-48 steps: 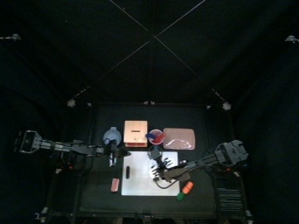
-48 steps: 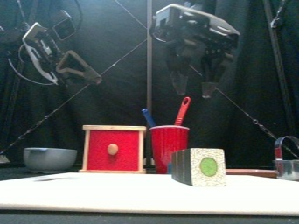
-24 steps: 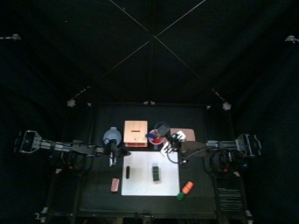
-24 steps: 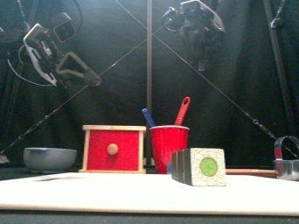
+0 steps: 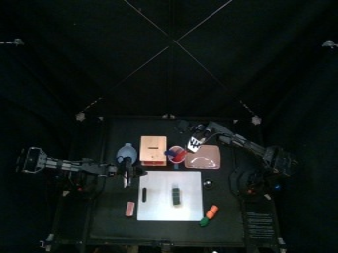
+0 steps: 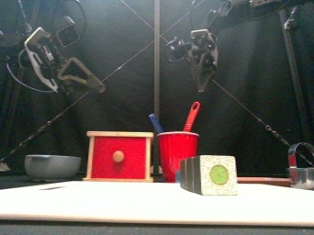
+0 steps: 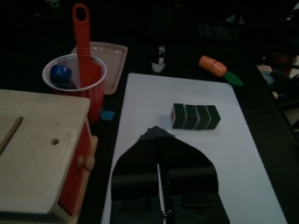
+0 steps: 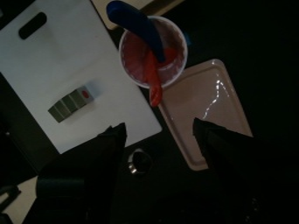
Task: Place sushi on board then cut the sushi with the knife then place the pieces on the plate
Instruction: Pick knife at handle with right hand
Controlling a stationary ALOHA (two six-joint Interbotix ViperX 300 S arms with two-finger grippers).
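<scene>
The sushi roll (image 5: 179,199) lies on the cutting board (image 5: 158,188), which sits at the middle of the worktop's front edge. Behind the board, from left to right, stand the bowl (image 5: 126,154), the wooden box (image 5: 153,149), the cup (image 5: 177,154) and the tray (image 5: 204,157).

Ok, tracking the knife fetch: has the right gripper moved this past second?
Yes: the right gripper went from over the white board back toward the red cup.

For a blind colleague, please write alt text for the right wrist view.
The right gripper, jaws open, hangs above a red cup holding a blue knife and a red knife; a pink tray lies beside it, a sushi roll on the white board.
</scene>
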